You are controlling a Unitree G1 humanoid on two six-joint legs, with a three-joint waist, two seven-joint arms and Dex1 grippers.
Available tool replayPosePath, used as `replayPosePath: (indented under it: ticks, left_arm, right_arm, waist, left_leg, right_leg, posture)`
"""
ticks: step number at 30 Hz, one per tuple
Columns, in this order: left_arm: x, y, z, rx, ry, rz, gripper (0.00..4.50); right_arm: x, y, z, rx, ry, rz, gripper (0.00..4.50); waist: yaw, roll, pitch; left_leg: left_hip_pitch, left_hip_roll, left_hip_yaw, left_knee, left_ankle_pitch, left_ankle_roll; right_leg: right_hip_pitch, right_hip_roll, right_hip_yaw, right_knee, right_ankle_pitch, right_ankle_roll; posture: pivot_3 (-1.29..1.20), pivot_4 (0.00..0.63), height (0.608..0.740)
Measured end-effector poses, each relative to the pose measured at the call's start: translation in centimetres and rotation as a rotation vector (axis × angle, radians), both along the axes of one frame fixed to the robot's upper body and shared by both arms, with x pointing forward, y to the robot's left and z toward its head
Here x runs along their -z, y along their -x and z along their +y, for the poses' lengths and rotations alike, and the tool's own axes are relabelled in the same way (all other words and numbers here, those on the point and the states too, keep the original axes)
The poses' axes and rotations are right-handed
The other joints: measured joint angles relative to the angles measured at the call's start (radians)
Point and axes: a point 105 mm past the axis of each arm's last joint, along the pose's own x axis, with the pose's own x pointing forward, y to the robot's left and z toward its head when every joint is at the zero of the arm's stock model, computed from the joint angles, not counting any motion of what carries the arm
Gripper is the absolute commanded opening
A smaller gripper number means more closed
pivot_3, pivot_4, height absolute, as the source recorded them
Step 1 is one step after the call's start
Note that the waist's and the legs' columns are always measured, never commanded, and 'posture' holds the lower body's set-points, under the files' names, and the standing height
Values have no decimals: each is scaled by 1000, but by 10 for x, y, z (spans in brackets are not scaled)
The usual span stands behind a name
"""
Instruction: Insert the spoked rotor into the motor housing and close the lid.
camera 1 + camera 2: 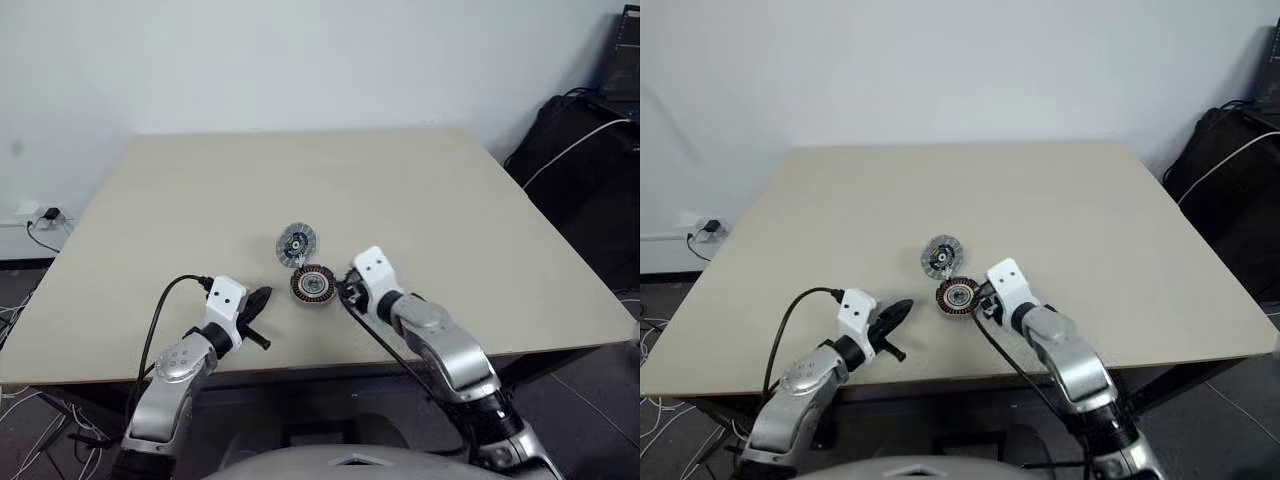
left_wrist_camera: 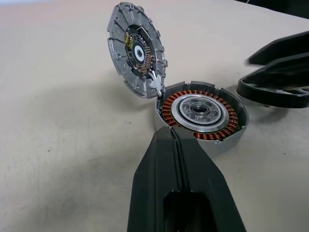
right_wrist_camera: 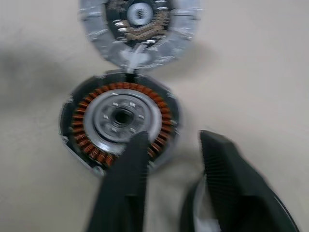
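The motor housing [image 1: 313, 285] sits near the table's front middle, with copper windings showing around its inside. Inside the windings lies a silver ring with a central hub [image 2: 199, 110], while the black-rimmed spoked rotor is outside the housing, at my right gripper's fingers. The lid [image 1: 297, 244] stands tilted at the housing's far rim, joined to it by a small white piece, its ribbed face with the dark centre showing. My left gripper [image 1: 265, 297] is shut and empty, a short way left of the housing. On the housing's right side my right gripper [image 3: 175, 140] is open, one finger [image 3: 130, 159] over the near rim.
The beige table [image 1: 200, 200] is bare around the parts, and its front edge runs close below both grippers. Dark bags and cables [image 1: 590, 150] lie on the floor to the right. A wall socket with plugs [image 1: 45, 215] sits to the left.
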Motion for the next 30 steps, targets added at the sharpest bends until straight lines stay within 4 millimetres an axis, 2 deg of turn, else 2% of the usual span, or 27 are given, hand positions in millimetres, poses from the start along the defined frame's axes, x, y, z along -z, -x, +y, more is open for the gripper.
replayPosePath:
  ticks: [3,12,30]
  left_arm:
    - [0,0,-1,-7,11,-2,0]
    - [4,4,-3,-14,22,17,0]
    - [8,5,-2,-40,26,32,0]
  right_arm:
    - [5,-12,6,-29,46,18,24]
    - [15,-28,22,-120,112,47,24]
    - [19,-20,43,-251,110,53,24]
  waist:
    - [0,0,0]
    - [-4,0,0]
    - [-22,1,0]
  left_leg:
    - [0,0,0,0,0,0]
    - [-2,0,0,-1,1,-2]
    - [-2,0,0,-1,0,-2]
  right_leg:
    - [0,0,0,0,0,0]
    - [0,0,0,0,0,-1]
    - [-1,-1,0,1,0,-1]
  posture:
    - [0,0,740]
    - [0,0,740]
    - [0,0,740]
